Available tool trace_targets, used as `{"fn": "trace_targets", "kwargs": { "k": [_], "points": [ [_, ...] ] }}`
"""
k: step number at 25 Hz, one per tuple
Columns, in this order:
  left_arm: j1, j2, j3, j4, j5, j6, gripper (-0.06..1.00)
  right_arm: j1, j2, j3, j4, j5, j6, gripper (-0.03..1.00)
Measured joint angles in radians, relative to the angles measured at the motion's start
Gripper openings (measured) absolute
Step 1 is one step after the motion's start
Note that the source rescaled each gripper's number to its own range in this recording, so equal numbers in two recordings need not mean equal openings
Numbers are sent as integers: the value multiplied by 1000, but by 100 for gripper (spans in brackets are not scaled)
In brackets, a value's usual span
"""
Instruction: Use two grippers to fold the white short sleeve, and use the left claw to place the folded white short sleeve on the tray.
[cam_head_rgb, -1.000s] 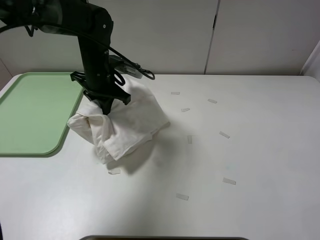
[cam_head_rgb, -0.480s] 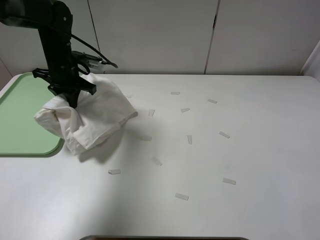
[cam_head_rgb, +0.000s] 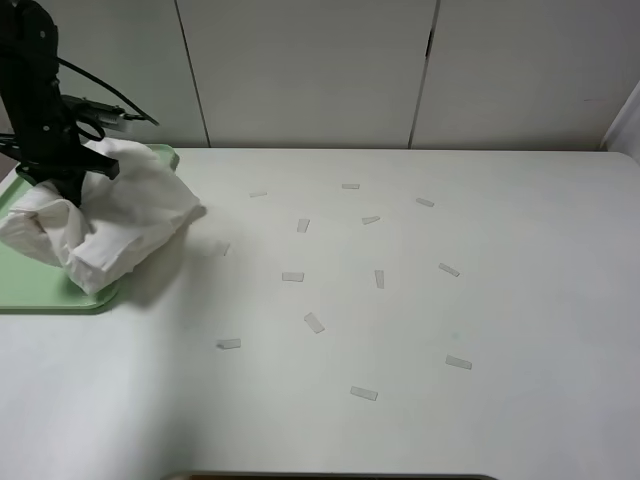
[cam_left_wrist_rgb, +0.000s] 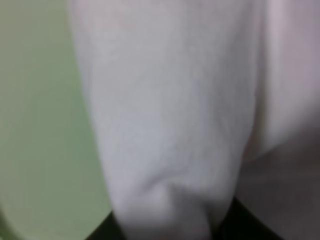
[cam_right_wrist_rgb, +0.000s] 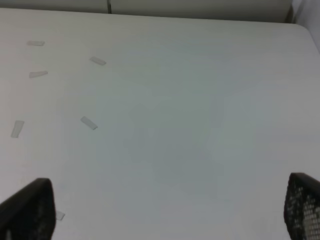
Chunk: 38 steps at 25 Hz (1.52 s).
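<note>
- While the folding appears done, the plain white, wrinkled cotton short-sleeved T-shirt (cam_head_rgb: 110, 215) hangs as a bundled mass from the matte black left gripper (cam_head_rgb: 68, 190), pinched at its top; its lower folds overlap the near right part of the tray and spill a little past the rim towards the table.
- Flat rectangular light green plastic tray (cam_head_rgb: 30, 298): lies at the left edge of the white table (cam_head_rgb: 420, 330); bare rim shows below and behind the bundle.
- Left gripper, wrist view: white cloth (cam_left_wrist_rgb: 170, 115) fills the picture, green tray surface beside it; fingers are buried in fabric, judged to be clamped on the shirt because the bundle hangs from them.
- Matte black right gripper (cam_right_wrist_rgb: 165, 212): fingers spread wide apart, holding nothing, above bare table and well apart from the shirt; judged parked clear because placing is the left arm's job.
- Small pale tape-like scraps (cam_head_rgb: 314, 322): scattered over the middle and right of the table, not part of the task.
- Change from half a second earlier: the left arm and shirt have travelled further left, from the tray's right edge to over the tray; more scraps, previously hidden by the cloth, are now exposed.
- Remaining, as a judgement: lower the bundle fully inside the rim, then release.
</note>
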Motion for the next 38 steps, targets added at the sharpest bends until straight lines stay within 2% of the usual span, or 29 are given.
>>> {"fn": "trace_targets", "kwargs": {
  "k": [9,16,17,18,20,21,22,24,27,31,38],
  "points": [
    [124,0,0,12,-33,0,15,0,0,0,0,0,0,100],
    [147,0,0,29,-47,0,15,0,0,0,0,0,0,100],
    [147,0,0,41,-54,1,18,0,0,0,0,0,0,100],
    [147,0,0,48,-56,1,27,0,0,0,0,0,0,100],
    [147,-1,0,58,-59,-8,56,0,0,0,0,0,0,100],
    [147,-1,0,58,-59,-8,56,0,0,0,0,0,0,100],
    [147,-1,0,60,-67,-17,76,0,0,0,0,0,0,100],
    [147,-2,0,63,-76,-25,88,0,0,0,0,0,0,100],
    [147,-4,0,63,-79,-29,97,0,0,0,0,0,0,100],
    [147,-35,0,59,-69,-29,99,0,0,0,0,0,0,100],
    [145,-181,-43,-9,-9,-35,100,0,0,0,0,0,0,100]
  ]
}}
